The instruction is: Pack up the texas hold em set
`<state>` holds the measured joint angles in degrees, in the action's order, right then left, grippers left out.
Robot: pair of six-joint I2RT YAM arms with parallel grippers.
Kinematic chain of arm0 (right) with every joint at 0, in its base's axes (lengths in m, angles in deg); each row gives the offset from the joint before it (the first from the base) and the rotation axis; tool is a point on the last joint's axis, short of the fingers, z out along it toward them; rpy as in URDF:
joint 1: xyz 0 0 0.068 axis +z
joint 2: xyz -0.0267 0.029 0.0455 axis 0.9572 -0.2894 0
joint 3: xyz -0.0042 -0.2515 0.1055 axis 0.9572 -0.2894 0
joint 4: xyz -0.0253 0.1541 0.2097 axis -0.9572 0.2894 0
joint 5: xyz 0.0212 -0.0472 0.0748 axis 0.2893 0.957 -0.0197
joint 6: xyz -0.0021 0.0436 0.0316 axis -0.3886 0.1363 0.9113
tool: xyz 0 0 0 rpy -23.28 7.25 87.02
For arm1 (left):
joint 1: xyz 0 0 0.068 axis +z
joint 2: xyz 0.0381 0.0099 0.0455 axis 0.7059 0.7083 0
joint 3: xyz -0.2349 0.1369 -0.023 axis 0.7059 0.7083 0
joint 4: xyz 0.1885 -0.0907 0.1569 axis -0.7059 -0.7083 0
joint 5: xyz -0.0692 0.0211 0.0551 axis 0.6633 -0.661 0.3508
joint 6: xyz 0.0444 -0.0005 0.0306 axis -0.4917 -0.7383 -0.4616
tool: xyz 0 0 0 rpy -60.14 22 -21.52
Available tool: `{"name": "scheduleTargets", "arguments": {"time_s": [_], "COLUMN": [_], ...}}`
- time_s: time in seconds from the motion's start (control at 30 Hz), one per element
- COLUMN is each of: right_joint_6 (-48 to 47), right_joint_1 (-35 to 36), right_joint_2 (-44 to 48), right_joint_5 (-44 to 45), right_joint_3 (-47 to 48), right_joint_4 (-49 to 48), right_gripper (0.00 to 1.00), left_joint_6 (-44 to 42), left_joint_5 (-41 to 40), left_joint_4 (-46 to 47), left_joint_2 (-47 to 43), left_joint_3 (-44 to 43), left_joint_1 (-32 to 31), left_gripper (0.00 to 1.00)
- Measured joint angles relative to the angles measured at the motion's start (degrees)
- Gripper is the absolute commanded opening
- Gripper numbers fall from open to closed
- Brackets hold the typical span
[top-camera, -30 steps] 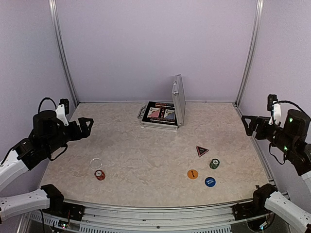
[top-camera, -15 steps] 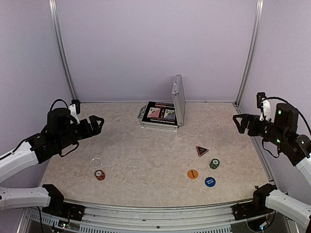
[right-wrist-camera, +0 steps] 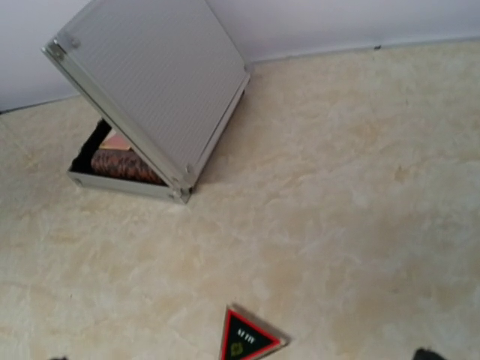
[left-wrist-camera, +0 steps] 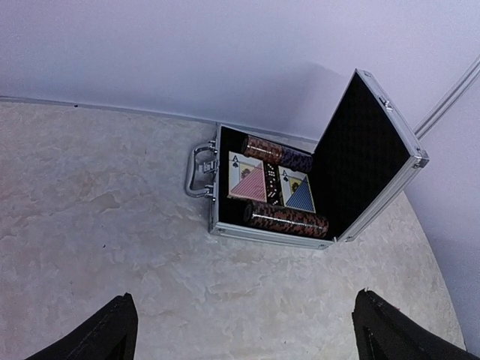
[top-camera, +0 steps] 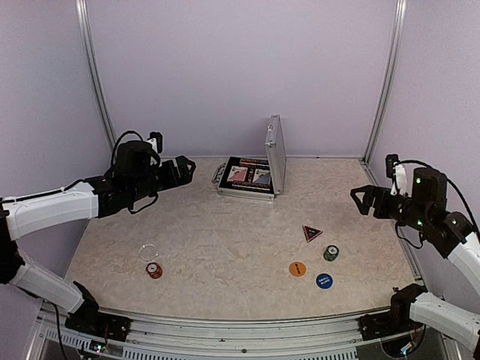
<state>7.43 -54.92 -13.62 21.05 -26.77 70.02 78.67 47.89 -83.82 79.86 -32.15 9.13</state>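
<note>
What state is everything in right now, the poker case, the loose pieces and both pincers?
Briefcase: open, lid raised.
Card decks: lying inside the briefcase.
Triangular marker: loose, flat on the table.
Green chip stack: loose on the table.
Orange disc: flat on table.
Blue disc: flat on table.
Red chip: loose on table.
Left pincer: open, empty.
Right pincer: open, empty.

Ribbed aluminium briefcase, marbled table

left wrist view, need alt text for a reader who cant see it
An open silver briefcase sits on a marbled table, lid raised to the right, holding two card decks between two rows of dark chips. The left hand is open, its fingers at the bottom corners.
</note>
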Motion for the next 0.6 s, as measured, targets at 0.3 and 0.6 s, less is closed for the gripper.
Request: {"name": "scheduleTargets", "arguments": {"time_s": [0.3, 0.6], "right_joint_6": [1.14, 1.07], "right_joint_1": [0.0, 0.0], "right_joint_2": [0.61, 3.15], "right_joint_5": [-0.87, -0.79], "right_joint_3": [-1.53, -2.73], "right_joint_4": [-0.24, -0.33], "right_gripper": [1.0, 1.0], "left_joint_6": [-0.81, -0.76], "left_joint_5": [2.75, 8.28], "left_joint_4": [3.63, 5.55], "left_joint_2": [14.56, 26.75], "left_joint_3": [-10.78, -19.98], "left_joint_1": [2.54, 4.66], "left_gripper": [0.99, 0.99]}}
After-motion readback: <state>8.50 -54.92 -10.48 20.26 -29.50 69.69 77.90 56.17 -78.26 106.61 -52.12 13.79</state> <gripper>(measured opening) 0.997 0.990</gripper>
